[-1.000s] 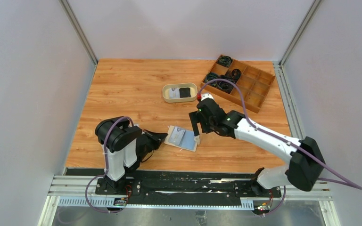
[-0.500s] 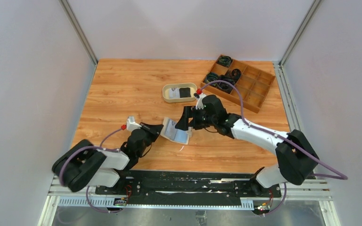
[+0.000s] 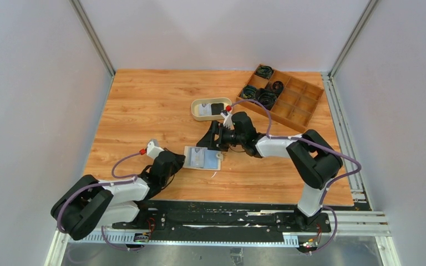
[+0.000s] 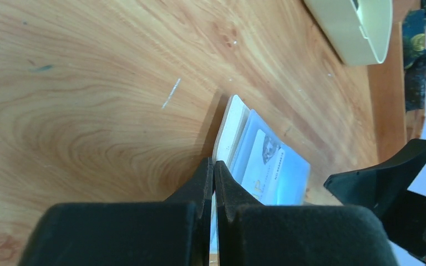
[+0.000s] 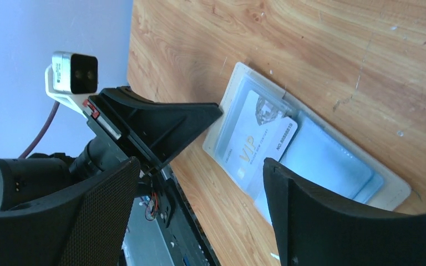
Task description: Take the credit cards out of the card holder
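The card holder (image 3: 202,158) lies open on the table, beige outside and pale blue inside (image 5: 310,160). A white credit card (image 5: 258,138) printed VIP sits in its clear pocket. My left gripper (image 3: 181,160) is shut on the holder's left edge (image 4: 230,130), with a thin strip of it between the jaws in the left wrist view. My right gripper (image 3: 211,139) hovers open just behind and above the holder, its fingers (image 5: 333,221) wide apart and empty. A white card (image 3: 204,110) and a black card (image 3: 217,108) lie in the oval tray (image 3: 196,113).
A wooden compartment box (image 3: 299,105) with black cable coils (image 3: 264,98) stands at the back right, just past the tray. The tray's rim (image 4: 360,39) also shows in the left wrist view. The table's near edge and rail run close to the holder.
My left arm has swung out to the left and lowered, drawing the card holder leftward and flatter. My right gripper has moved left from beside the holder to above its far edge.
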`<state>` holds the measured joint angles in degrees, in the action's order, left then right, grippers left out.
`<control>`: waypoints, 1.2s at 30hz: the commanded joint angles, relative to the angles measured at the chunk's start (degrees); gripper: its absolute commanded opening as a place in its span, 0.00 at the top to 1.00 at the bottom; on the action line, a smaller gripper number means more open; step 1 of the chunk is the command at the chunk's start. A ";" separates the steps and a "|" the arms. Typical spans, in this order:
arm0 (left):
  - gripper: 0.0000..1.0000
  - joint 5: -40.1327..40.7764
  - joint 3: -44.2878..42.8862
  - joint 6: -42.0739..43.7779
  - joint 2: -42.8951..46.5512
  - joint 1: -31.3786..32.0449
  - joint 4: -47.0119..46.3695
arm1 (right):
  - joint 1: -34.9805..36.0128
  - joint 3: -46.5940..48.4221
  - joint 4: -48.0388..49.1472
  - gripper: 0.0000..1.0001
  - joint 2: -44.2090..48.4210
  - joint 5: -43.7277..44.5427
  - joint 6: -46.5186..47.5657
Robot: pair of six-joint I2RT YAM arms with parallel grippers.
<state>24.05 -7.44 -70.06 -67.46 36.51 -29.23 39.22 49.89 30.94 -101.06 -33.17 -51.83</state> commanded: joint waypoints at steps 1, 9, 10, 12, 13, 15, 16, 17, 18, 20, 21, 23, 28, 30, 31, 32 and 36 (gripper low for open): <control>1.00 3.35 0.33 2.64 0.24 0.28 4.96 | -0.12 3.66 -1.10 0.16 -1.50 0.06 -1.08; 1.00 4.68 2.35 3.51 1.67 0.28 7.41 | 0.46 4.81 -14.86 0.16 -2.30 4.34 4.23; 1.00 4.59 2.70 3.65 1.70 0.24 7.43 | 0.64 4.64 -14.20 0.16 -3.09 3.89 4.16; 1.00 4.54 3.22 3.93 1.86 0.23 7.72 | 1.19 4.46 -13.08 0.16 -4.12 2.92 4.22; 1.00 4.68 3.36 3.96 1.95 0.23 7.85 | 1.60 4.68 -12.63 0.16 -4.55 2.15 4.39; 1.00 4.85 4.14 3.74 1.70 0.23 7.79 | 2.46 5.21 -11.12 0.17 -5.21 0.47 4.82; 1.00 4.86 4.43 3.71 1.57 0.27 7.79 | 2.97 5.40 -10.37 0.17 -5.38 -0.11 5.08; 1.00 4.85 4.56 3.66 1.25 0.35 7.79 | 3.37 5.78 -9.87 0.18 -5.64 -0.70 5.26; 1.00 4.85 4.77 3.58 1.07 0.34 7.72 | 3.68 6.09 -9.51 0.18 -5.91 -1.14 5.41; 1.00 4.95 5.13 3.35 0.66 0.40 7.70 | 4.00 6.81 -9.08 0.18 -6.59 -1.60 5.31; 1.00 4.98 5.26 3.23 0.52 0.43 7.70 | 3.96 7.00 -8.99 0.19 -7.01 -1.71 5.19; 1.00 5.08 5.46 3.35 0.59 0.40 7.70 | 4.01 7.35 -8.70 0.19 -7.95 -1.85 4.73; 1.00 5.17 5.61 3.43 1.03 0.44 7.79 | 4.23 7.06 -6.54 0.21 -10.12 -2.99 2.84; 1.00 5.19 5.60 3.53 0.85 0.42 7.79 | 4.49 7.48 -6.78 0.21 -10.79 -2.83 2.55; 1.00 5.14 5.60 3.53 0.78 0.45 7.74 | 4.66 7.90 -7.80 0.21 -11.14 -2.70 2.53; 1.00 5.05 5.55 3.53 0.54 0.41 7.71 | 4.75 8.41 -8.78 0.21 -11.55 -2.47 2.60; 1.00 5.05 5.44 3.82 0.83 0.41 7.70 | 4.92 9.03 -8.84 0.21 -12.79 -2.82 1.12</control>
<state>26.57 -4.10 -68.05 -65.52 36.62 -28.27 43.11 58.00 24.01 -111.53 -35.62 -49.41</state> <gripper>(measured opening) 0.014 0.786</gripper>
